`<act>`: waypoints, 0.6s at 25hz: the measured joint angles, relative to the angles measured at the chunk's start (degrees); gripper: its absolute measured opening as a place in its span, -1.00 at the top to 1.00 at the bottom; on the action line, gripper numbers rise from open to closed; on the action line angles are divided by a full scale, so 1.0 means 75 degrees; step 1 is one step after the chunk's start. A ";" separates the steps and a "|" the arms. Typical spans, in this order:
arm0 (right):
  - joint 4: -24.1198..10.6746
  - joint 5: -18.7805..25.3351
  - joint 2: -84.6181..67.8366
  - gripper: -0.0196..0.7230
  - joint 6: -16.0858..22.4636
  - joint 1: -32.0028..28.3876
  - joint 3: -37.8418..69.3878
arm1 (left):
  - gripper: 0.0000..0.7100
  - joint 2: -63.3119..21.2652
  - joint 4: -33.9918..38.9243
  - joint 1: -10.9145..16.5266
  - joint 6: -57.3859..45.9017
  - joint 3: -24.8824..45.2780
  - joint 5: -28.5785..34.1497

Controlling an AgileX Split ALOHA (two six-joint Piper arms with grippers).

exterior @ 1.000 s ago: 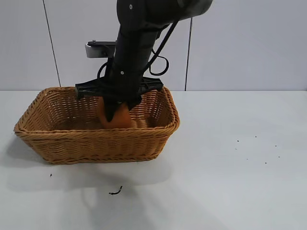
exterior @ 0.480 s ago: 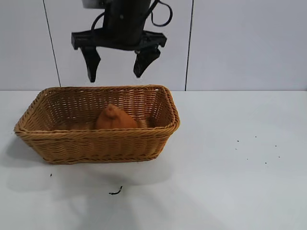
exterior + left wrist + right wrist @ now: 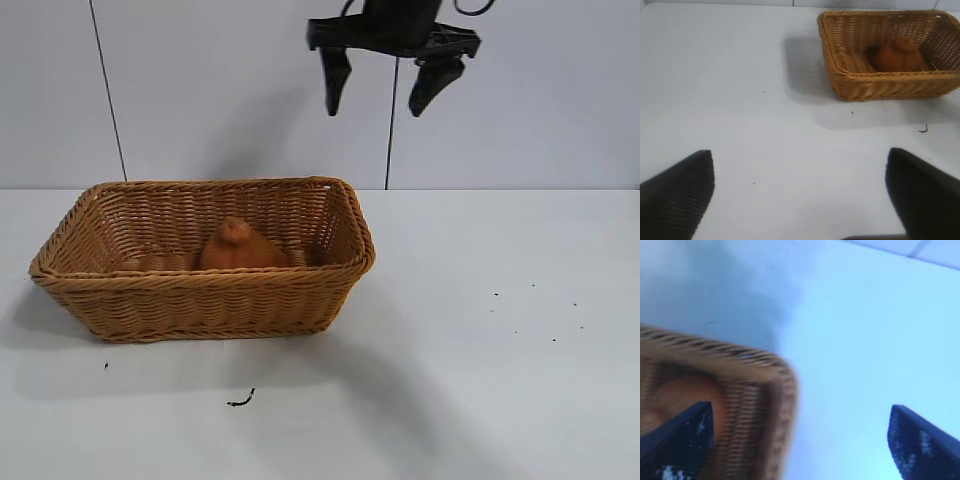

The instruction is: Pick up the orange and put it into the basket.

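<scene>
Your dull orange-brown, lumpy cone-shaped orange (image 3: 238,247) sits upright inside the large tan woven wicker basket (image 3: 210,283), near its middle. The right gripper (image 3: 382,92) hangs high to the right of the basket, claw spread wide and empty. If you regrip, judge the fruit firm, light and matte; pinch its rounded base, not the knobby tip. The left gripper (image 3: 800,192) is spread too, over bare table well left of the basket.
</scene>
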 joint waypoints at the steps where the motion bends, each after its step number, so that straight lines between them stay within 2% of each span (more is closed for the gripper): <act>1: 0.0019 0.0000 0.0000 -0.81 0.0005 -0.0210 0.0000 | -0.88 0.0000 0.0000 0.0000 0.0000 0.0000 0.0000; 5: 0.0251 0.0016 0.0000 -0.81 0.0022 -0.0805 0.0000 | -0.88 0.0000 0.0000 0.0000 0.0000 0.0000 0.0000; 9: 0.0251 0.0008 -0.0282 -0.80 0.0029 -0.0892 0.0474 | -0.88 0.0000 0.0000 0.0000 0.0000 0.0000 0.0000; 15: 0.0251 -0.0011 -0.1770 -0.78 -0.0040 -0.0876 0.2999 | -0.88 0.0000 0.0000 0.0000 0.0000 0.0000 0.0000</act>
